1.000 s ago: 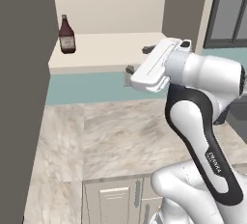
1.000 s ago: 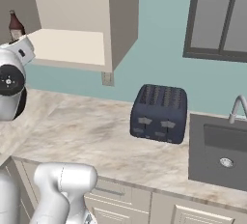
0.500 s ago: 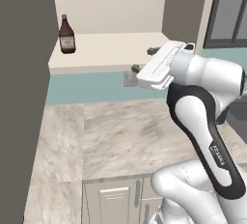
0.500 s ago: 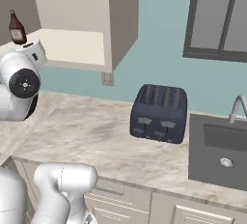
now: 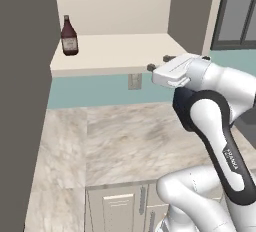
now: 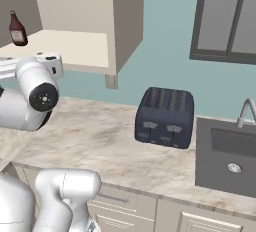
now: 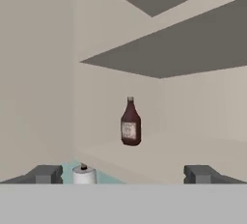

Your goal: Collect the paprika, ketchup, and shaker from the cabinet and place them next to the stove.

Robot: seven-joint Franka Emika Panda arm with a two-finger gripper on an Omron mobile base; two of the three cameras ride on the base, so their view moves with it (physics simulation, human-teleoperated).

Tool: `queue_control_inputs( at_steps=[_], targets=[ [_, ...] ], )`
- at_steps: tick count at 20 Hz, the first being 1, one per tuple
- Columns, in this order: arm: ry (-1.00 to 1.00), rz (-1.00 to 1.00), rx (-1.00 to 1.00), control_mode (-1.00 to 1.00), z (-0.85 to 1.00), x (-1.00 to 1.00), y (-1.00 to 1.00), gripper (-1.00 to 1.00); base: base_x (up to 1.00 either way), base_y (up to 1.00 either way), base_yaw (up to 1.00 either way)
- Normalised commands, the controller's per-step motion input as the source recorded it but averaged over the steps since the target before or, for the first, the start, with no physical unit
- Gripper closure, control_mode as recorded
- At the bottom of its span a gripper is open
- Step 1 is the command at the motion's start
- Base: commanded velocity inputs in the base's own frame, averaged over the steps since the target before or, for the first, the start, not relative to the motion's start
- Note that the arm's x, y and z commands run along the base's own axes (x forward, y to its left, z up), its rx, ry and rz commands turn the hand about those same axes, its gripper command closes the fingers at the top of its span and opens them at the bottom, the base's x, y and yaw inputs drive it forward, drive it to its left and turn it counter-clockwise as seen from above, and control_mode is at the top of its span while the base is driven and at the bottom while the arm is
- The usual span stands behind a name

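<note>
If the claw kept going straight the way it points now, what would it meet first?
Probably the ketchup on the cabinet shelf. It stands almost centred ahead of the open claw, with nothing visible between, though depth is hard to judge.

My arm rises from the base, bends at the elbow and reaches forward and up, forearm roughly level, wrist held horizontal. My gripper (image 5: 157,63) points ahead at shelf height, jaws spread wide with nothing between them. In the hand view my two dark fingertips (image 7: 44,174) sit far apart at the bottom. From the right base view my wrist joint faces the camera.
</note>
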Motion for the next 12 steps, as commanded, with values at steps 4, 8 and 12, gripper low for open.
queue_control_inputs(
  at_steps=[4,8,12],
  targets=[
    [0.04,0.0,0.0,-1.0,-0.01,0.02,-0.08,-1.0,0.0,0.0,0.0],
    [0.02,0.0,-0.01,-1.0,0.01,0.18,0.04,-1.0,0.0,0.0,0.0],
    [0.0,0.0,-0.08,-1.0,0.11,0.22,0.1,-1.0,0.0,0.0,0.0]
  ],
)
